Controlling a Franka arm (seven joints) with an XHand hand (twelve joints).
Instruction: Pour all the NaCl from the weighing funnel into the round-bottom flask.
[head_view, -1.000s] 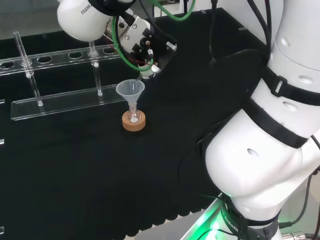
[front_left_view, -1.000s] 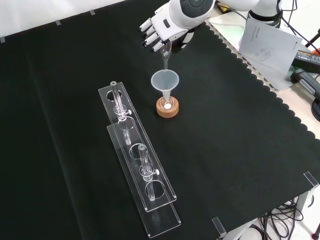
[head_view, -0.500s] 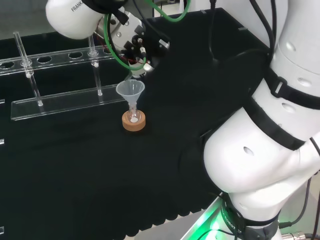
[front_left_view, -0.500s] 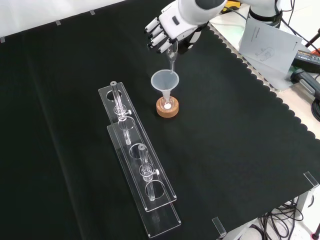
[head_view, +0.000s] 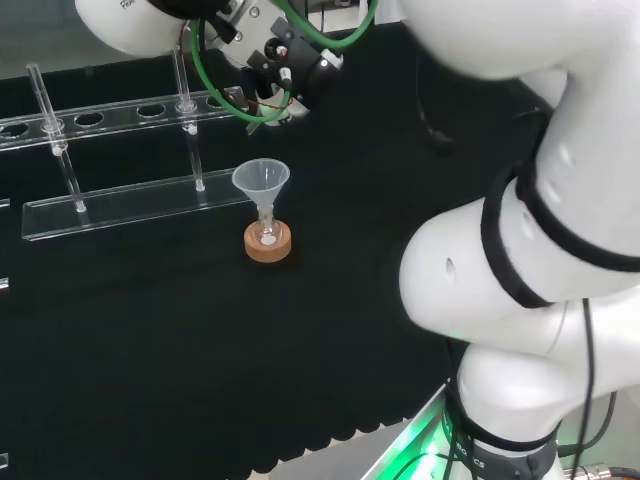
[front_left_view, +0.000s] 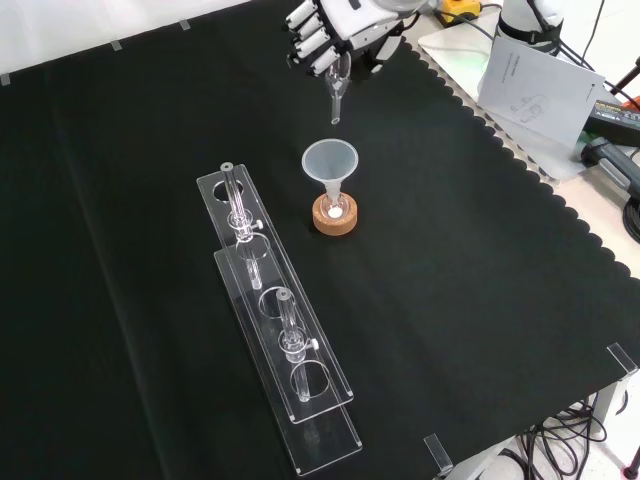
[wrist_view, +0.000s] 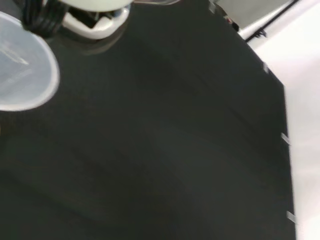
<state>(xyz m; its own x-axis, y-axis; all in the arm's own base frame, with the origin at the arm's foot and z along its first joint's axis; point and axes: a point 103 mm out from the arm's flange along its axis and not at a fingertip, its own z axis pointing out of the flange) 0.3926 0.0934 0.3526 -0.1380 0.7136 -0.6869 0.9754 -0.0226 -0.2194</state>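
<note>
Hand (front_left_view: 335, 25) positioned at the top edge of the front view, knuckles toward the camera, fingers (front_left_view: 305, 42) curled downward and closed in a pinch. Same hand (head_view: 275, 70) in the head view at upper left, wrapped in green and red cabling, raised clear of the bench. Wrist link (head_view: 130, 25) angled in from the top left. Large white arm links (head_view: 520, 230) stacked along the right of the head view.
</note>
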